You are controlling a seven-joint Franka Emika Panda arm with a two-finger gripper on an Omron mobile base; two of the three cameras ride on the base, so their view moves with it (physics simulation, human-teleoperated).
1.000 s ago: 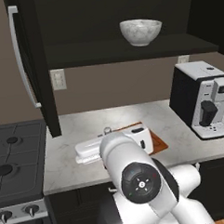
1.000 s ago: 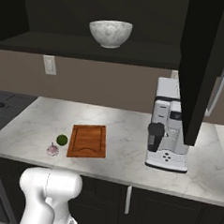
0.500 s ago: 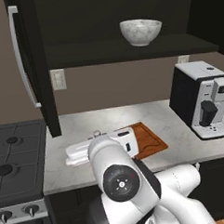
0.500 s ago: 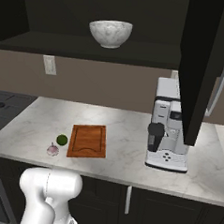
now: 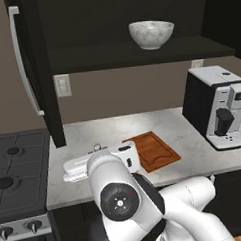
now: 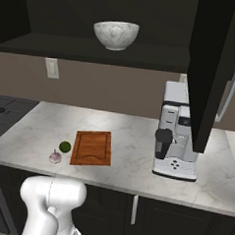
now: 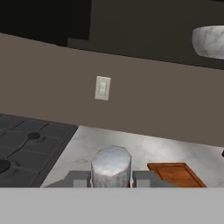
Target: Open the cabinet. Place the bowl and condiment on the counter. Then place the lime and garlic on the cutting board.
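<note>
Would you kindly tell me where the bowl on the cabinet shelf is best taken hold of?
Pinch the bowl at its near rim, coming from the front and slightly above. It sits upright, mouth up, and looks too wide to span, and the open cabinet leaves the shelf's front free.

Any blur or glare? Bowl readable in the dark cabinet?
Left base view: sharp, no glare, pale bowl clear against black cabinet. Right base view: even light, lime and garlic small but distinct. Hand view: softer, bowl cropped at the edge.
</note>
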